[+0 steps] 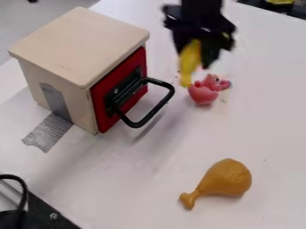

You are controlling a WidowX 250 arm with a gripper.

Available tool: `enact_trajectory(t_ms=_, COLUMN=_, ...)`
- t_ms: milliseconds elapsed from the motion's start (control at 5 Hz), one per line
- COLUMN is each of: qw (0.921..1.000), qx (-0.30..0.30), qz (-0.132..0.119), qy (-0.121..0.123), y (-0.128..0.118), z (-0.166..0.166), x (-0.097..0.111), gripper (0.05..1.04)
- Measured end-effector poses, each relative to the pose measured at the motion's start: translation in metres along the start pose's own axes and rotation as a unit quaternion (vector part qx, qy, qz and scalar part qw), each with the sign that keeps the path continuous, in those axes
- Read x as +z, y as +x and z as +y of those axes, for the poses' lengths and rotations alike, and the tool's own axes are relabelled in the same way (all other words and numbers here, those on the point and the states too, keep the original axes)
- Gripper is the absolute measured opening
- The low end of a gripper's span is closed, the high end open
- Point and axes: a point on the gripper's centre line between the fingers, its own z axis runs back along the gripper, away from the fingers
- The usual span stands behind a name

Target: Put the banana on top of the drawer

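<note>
Where the gripper hangs over the white work surface, it is clenched on the yellow banana, which extends downward from the fingers with its free end lowest. Directly below the gripper, a pinkish-red toy with a lumpy, many-pointed top sits on the surface; the banana's lower end overlaps its edge in the view, and contact between the two cannot be determined. To the left of the gripper, as viewed, stands the drawer unit: pale flat top, red front panel, black loop handle projecting toward the gripper's side. The banana is located apart from that top. Grey tape runs from the unit's side wall onto the surface. Well apart from the gripper, toward the near side, a brown toy drumstick lies with its knobbed end pointing lower left.
</note>
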Motion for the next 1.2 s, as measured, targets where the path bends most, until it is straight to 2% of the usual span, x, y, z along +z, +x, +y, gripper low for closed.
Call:
enact_trajectory(t_ms=200, qw=0.9987, qx=0.048, qz=0.003, qy=0.016, y=-0.020, z=0.047, x=0.020, gripper=0.563)
enact_trajectory(t_ms=400, qw=0.9967, qx=0.075, qz=0.005, qy=0.029, y=-0.038, z=0.093, x=0.029, gripper=0.563)
enact_trajectory(t_ms=600, qw=0.9950, qx=0.084, qz=0.041, qy=0.036, y=-0.053, z=0.125, x=0.013, gripper=0.563)
enact_trajectory(t_ms=800, qw=0.9934, qx=0.082, qz=0.066, qy=0.047, y=-0.058, z=0.138, x=0.001, gripper=0.618)
enact_trajectory(t_ms=1000, qw=0.9930, qx=0.074, qz=0.077, qy=0.052, y=-0.057, z=0.143, x=-0.001, gripper=0.926)
enact_trajectory(t_ms=1200, qw=0.9934, qx=0.071, qz=0.083, qy=0.033, y=-0.058, z=0.137, x=0.003, gripper=1.001)
